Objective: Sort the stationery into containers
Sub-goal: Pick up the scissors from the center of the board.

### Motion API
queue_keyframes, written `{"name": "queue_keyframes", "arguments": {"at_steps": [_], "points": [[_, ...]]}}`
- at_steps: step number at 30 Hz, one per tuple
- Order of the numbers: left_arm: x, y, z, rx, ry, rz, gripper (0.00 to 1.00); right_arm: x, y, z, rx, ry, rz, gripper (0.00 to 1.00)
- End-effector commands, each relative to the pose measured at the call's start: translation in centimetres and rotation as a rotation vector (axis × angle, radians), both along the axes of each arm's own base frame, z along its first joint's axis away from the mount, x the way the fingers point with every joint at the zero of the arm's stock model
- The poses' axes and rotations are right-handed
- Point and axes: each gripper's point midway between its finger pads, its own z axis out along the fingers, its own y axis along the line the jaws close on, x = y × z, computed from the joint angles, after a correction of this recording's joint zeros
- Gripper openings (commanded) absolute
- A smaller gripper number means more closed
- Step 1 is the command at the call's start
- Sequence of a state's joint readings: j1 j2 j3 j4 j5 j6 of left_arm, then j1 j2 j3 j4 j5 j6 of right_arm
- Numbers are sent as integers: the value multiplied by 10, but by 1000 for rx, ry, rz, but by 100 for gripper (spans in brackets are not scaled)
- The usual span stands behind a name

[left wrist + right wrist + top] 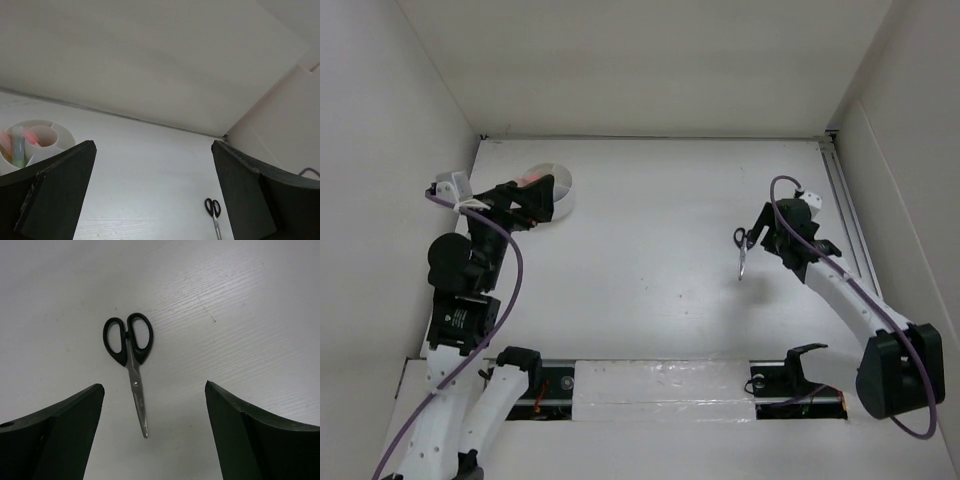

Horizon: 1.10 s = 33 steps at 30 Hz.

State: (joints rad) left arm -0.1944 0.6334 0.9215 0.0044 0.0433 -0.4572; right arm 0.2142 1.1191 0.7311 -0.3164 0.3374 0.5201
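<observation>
The black-handled scissors [129, 347] lie flat on the white table, blades closed and pointing toward my right gripper [153, 386]. That gripper is open, with the blade tip just ahead of its jaws and nothing between them. From above, the scissors [744, 248] sit just left of the right gripper [767, 235]. The round white tub [55, 135] holds pink and pale green stationery in its compartments. My left gripper [153, 145] is open and empty beside the tub. In the top view the left gripper [533, 195] covers part of the tub [566, 197].
White enclosure walls [650, 60] stand at the back and on both sides. A rail [845, 210] runs along the table's right edge. The scissors [214, 214] also show far across the table in the left wrist view.
</observation>
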Motion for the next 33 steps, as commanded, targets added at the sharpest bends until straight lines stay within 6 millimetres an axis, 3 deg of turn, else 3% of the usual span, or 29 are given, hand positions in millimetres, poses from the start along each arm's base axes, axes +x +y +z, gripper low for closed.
{"name": "queue_keyframes", "arguments": {"at_steps": [1,4,6,14,19,25,33], "points": [[-10,4,29,-22,-93,10,100,16,-7,-11,-30,70,-28,87],[-14,-2,30,9,-98,-27,100,26,-16,-17,-48,111,-49,82],[-16,-9,30,15,-109,-65,100,32,-20,-23,-42,117,-46,72],[-12,-9,26,18,-89,-64,100,64,-10,-31,-17,142,38,67],[-11,-5,25,24,-91,-42,100,73,-5,-42,-19,175,70,66],[-10,-1,25,31,-92,-19,100,77,-4,-59,-21,227,72,63],[-8,-2,21,32,-83,-19,100,72,-12,-60,-51,236,43,62]]}}
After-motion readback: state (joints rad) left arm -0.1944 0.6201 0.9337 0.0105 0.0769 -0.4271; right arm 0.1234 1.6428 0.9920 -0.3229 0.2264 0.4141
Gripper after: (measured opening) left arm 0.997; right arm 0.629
